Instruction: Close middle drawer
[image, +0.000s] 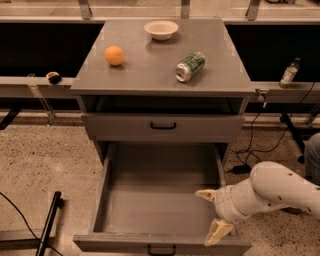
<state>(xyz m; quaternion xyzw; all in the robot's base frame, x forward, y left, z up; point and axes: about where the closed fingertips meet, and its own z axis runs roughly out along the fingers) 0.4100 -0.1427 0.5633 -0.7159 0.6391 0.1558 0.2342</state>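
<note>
Camera view: middle drawer (155, 200) juts toward camera, gripper (212, 214) over its right-front corner, fingers (219, 232) wide.

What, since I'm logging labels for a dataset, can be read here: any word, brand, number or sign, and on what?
No text can be read.
Green can: print too blurred to read.
Bottle: label too small to read.
Gripper, over the open middle drawer's right front corner: no markings visible.
</note>
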